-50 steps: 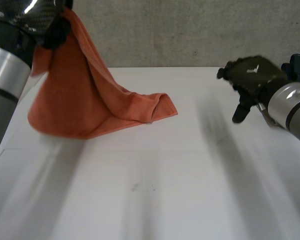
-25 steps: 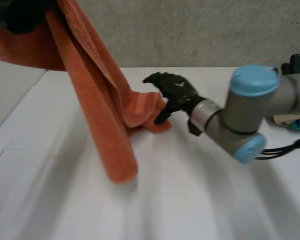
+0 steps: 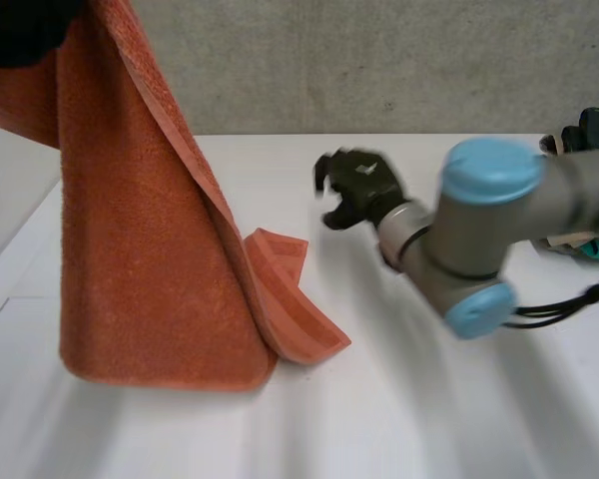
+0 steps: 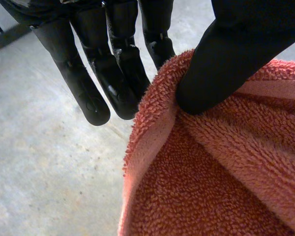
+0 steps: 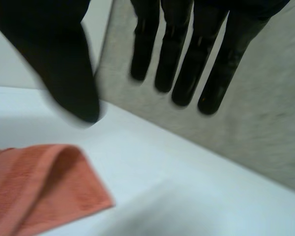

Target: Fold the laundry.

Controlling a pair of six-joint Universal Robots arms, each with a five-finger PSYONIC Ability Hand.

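An orange terry towel (image 3: 150,259) hangs from my left hand (image 3: 20,25), which is raised high over the table's left side. In the left wrist view the thumb (image 4: 221,64) pinches the towel's (image 4: 211,172) hemmed edge against the hand, with the fingers (image 4: 113,73) straight beside it. The towel's bottom rests on the white table (image 3: 429,419), and one lower corner (image 3: 295,319) lies folded out flat. My right hand (image 3: 359,185) hovers just right of that corner, apart from it. Its fingers (image 5: 187,59) are half bent, the thumb is spread, and nothing is between them; the towel corner (image 5: 34,182) lies below.
A grey wall (image 3: 379,60) runs behind the table. My right arm (image 3: 479,239) reaches across the table's right half. Dark and teal items (image 3: 594,130) sit at the far right edge. The table's left edge (image 3: 10,269) runs close to the hanging towel.
The left hand has kept the towel lifted, and it now hangs broader and nearer. The right hand swept in to the towel's lower corner, then drew back slightly; the corner now lies flat on the table.
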